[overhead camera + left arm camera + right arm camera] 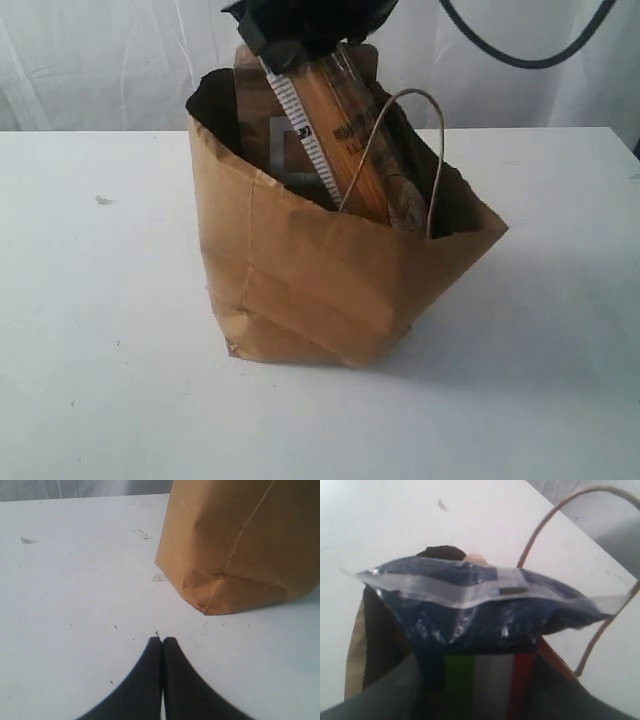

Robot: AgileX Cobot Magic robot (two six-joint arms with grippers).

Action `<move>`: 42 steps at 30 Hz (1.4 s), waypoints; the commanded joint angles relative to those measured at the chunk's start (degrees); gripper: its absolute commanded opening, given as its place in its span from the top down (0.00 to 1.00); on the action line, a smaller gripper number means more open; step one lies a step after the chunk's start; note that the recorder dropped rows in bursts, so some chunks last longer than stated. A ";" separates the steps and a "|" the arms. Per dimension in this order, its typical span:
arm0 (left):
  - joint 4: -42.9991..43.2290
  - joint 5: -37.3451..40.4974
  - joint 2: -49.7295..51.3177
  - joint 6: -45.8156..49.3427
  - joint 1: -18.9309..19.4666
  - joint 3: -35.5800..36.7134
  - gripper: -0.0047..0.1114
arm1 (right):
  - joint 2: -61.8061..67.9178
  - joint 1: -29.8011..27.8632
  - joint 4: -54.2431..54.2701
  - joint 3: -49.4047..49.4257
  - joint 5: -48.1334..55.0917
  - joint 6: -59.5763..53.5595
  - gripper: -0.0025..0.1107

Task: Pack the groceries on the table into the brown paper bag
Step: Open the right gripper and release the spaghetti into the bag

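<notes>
The brown paper bag (320, 280) stands open in the middle of the table (100, 350). Above its mouth my right gripper (310, 25) is opening around the spaghetti pack (330, 130), which slants down into the bag. Behind it in the bag stands the brown kraft pouch (255, 100). In the right wrist view the pack's blue sealed end (470, 595) fills the space at my right gripper (477, 680), over the bag's rim (352, 660). My left gripper (162, 639) is shut and holds nothing, above the table (75, 590) well away from the bag (240, 540). The other groceries are hidden.
One twisted paper handle (400, 100) arches up beside the spaghetti pack, and the handle (545, 525) also shows in the right wrist view. A small dark speck (103, 200) lies on the table left of the bag. White curtain hangs behind the table.
</notes>
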 commanded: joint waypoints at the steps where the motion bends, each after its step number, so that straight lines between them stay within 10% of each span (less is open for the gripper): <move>1: -0.21 0.24 -0.26 0.11 0.17 0.19 0.96 | 0.12 0.23 -0.40 -0.31 0.81 0.29 0.60; 4: -0.21 0.24 -0.26 0.11 0.17 0.19 0.96 | 0.12 0.23 -0.52 -0.31 0.16 0.29 0.38; 21: -0.21 0.24 -0.26 0.11 0.17 0.19 0.96 | -3.77 0.23 -0.61 -1.47 -1.22 0.93 0.40; 34: -0.21 0.24 -0.26 0.11 0.17 0.19 0.96 | -15.55 0.23 -0.63 -1.47 0.13 7.40 0.97; 42: -0.21 0.24 -0.26 0.11 0.17 0.19 0.96 | -22.63 0.23 1.98 -0.37 4.22 8.60 0.98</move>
